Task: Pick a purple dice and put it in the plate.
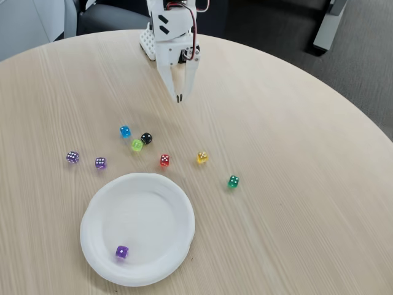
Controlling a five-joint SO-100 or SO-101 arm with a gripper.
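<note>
Purple dice: in the fixed view one (122, 251) already lies inside the white plate (178, 209), near its near-left rim, so that part of the job looks done. Two more purple dice (72, 157) (100, 163) sit on the worktop (295, 184) just beyond the plate's far-left edge, apart from each other. The hand (179, 97) hangs far of the scattered dice, fingers together and holding nothing, probably parked clear. Blue (125, 131), black (146, 138), lime (137, 145), red (164, 160), yellow (202, 158) and green (233, 181) dice lie between.
</note>
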